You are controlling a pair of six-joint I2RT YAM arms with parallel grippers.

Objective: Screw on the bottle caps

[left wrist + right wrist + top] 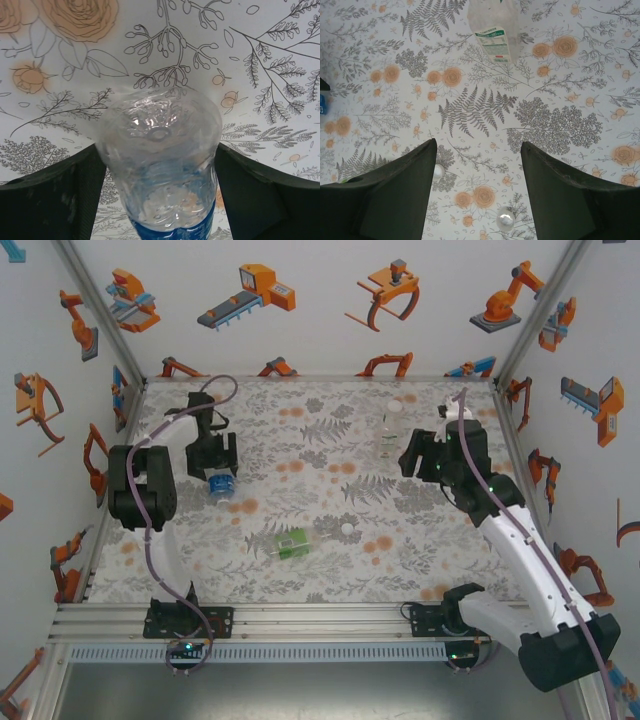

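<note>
The blue-labelled bottle sits between the fingers of my left gripper, its clear base pointing away from the wrist. Both pads are closing on its sides. From above, that left gripper hangs over the bottle at the table's left. The green-labelled bottle lies on its side near the middle, a white cap to its right. The taller bottle stands upright just left of my right gripper. That right gripper is open and holds nothing; two caps lie below it, and the taller bottle ahead.
The table carries a floral cloth with flat orange dots. Two small white round things lie toward the near edge. Patterned walls close in the left, back and right sides. A metal rail runs along the near edge.
</note>
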